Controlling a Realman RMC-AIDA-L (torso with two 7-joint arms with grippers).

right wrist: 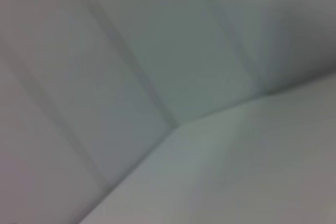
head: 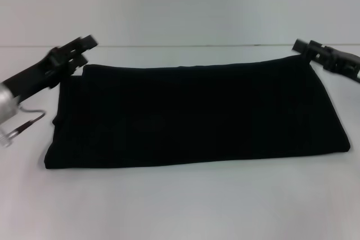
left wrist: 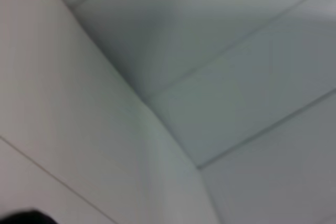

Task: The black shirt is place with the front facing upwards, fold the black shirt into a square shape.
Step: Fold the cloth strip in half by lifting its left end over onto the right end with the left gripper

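Note:
The black shirt (head: pixel 191 116) lies on the white table as a wide folded band, longer from side to side than from front to back. No lettering shows on it. My left gripper (head: pixel 85 49) hovers just above and outside the shirt's far left corner, its two fingers apart with nothing between them. My right gripper (head: pixel 304 46) hangs just beyond the far right corner, clear of the cloth. Both wrist views show only pale wall panels, no shirt.
The white table (head: pixel 180 200) runs bare in front of the shirt and to both sides. Its far edge (head: pixel 185 45) meets a pale wall close behind the shirt and the grippers.

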